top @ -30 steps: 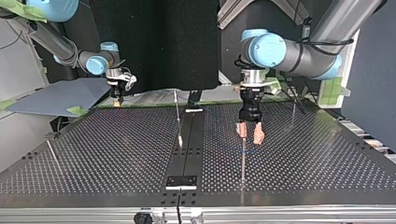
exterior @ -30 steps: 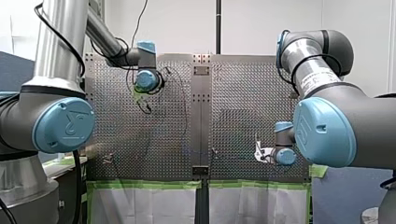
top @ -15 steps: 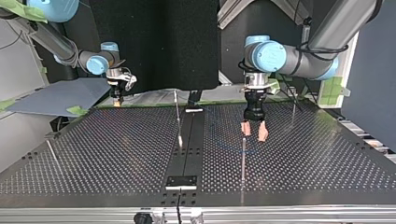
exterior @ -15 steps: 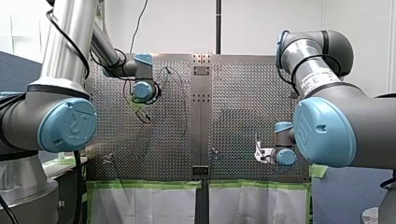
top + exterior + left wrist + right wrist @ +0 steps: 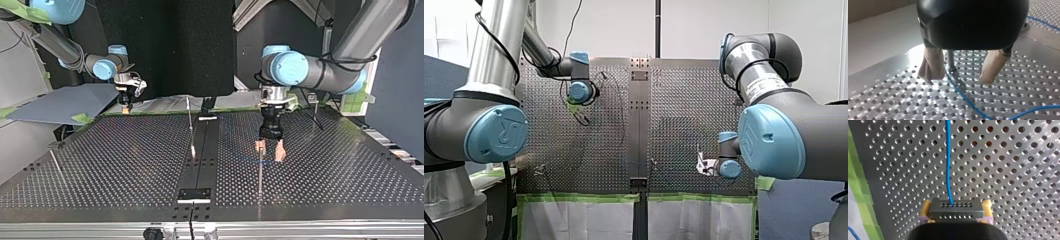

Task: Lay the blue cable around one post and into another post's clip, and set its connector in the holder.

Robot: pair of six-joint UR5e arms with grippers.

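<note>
The blue cable (image 5: pixel 960 93) lies on the perforated table and runs between the beige pads (image 5: pixel 931 67) of my left gripper (image 5: pixel 956 78), which stands open. A thin dark post (image 5: pixel 950 58) rises between those fingers, just behind the cable. In the top view my left gripper (image 5: pixel 270 151) hangs low over a slim post (image 5: pixel 260 170) right of the centre rail. My right gripper (image 5: pixel 956 203) is shut on the dark connector block (image 5: pixel 955 211), its yellow pads on both sides, and the cable (image 5: pixel 948 165) leads straight ahead from it. In the top view my right gripper (image 5: pixel 125 106) is at the far left edge.
More thin posts stand at the top view's centre (image 5: pixel 190 125), near left (image 5: pixel 54 162) and far right (image 5: pixel 314 115). A small black block (image 5: pixel 194 194) sits on the centre rail near the front. Green tape (image 5: pixel 863 202) lines the table edge beside my right gripper.
My left gripper has shifted, turned and come down over the slim post in the top view, one of its pads now just behind it. My right arm has not moved.
</note>
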